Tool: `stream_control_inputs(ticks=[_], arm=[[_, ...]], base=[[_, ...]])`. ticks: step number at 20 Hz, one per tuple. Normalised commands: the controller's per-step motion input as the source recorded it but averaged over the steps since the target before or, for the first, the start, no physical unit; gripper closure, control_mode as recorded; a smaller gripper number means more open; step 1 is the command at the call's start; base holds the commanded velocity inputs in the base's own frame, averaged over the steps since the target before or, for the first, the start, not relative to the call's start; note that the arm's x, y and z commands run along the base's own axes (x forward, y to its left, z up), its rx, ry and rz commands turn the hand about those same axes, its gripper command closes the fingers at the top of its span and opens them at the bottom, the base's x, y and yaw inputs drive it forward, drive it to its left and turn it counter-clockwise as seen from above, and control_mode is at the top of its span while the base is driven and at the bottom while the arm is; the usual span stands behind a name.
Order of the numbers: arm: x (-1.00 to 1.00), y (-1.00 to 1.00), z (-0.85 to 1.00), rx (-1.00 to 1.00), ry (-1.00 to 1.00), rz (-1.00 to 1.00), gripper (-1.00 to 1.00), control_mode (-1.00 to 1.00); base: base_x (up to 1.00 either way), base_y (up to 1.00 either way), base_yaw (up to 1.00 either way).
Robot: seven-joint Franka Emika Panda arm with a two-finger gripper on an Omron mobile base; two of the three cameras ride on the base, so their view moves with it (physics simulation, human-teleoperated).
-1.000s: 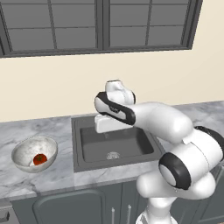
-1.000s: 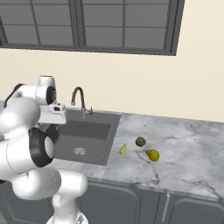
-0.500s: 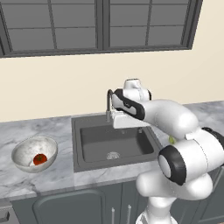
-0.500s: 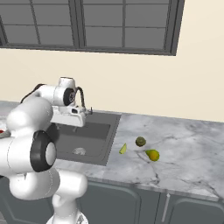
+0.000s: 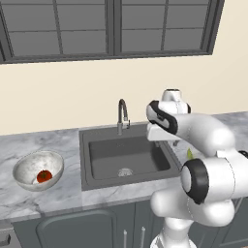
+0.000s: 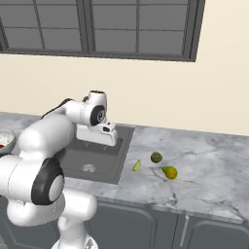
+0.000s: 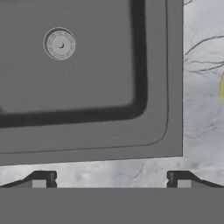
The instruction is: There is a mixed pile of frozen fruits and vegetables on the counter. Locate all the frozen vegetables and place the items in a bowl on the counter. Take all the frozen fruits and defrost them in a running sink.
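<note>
My gripper [image 7: 111, 180] is open and empty, its fingertips [image 7: 43, 179] spread wide. It hangs over the right rim of the dark sink [image 5: 126, 157], whose drain [image 7: 60, 44] lies below. The marbled bowl [image 5: 25, 167] stands left of the sink and holds the red tomato-like vegetable [image 5: 44, 176]. On the counter [image 6: 214, 175] right of the sink lie the pale yellow-green wedge [image 6: 137, 166], the dark green ball [image 6: 156, 157] and the pear-shaped fruit [image 6: 169, 172], all to the right of the gripper [image 6: 103, 141]. A yellow-green sliver [image 7: 222, 86] shows at the hand view's right edge.
A curved metal faucet [image 5: 122, 114] rises at the back of the sink, no water visible. A beige wall with dark-framed windows [image 5: 111, 29] runs behind the counter. Dark grey cabinets [image 6: 146, 228] stand below it.
The arm has swung rightward from the middle of the sink to its right rim. The food items and the bowl have stayed put.
</note>
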Motion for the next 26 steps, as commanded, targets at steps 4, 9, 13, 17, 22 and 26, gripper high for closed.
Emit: stream_control_inputs(ticks=[4,9,13,17,22,26], arm=[[0.25,-0.84,-0.24,0.01,-0.08,0.00,-1.00,-1.00],[0.16,-0.85,-0.27,0.02,-0.17,-0.02,-1.00,-1.00],[0.15,-0.71,-0.27,0.00,-0.19,-0.05,-1.00,-1.00],[0.36,-0.34,-0.14,-0.03,0.02,-0.01,-1.00,-1.00],[0.09,-0.33,0.00,-0.03,0.07,-0.01,-1.00,-1.00],[-0.16,-0.10,-0.13,0.00,0.02,-0.06,-1.00,-1.00]], base=[[0.00,0.00,0.00],[0.00,0.00,0.00],[0.00,0.00,0.00],[0.00,0.00,0.00],[0.00,0.00,0.00],[0.00,0.00,0.00]])
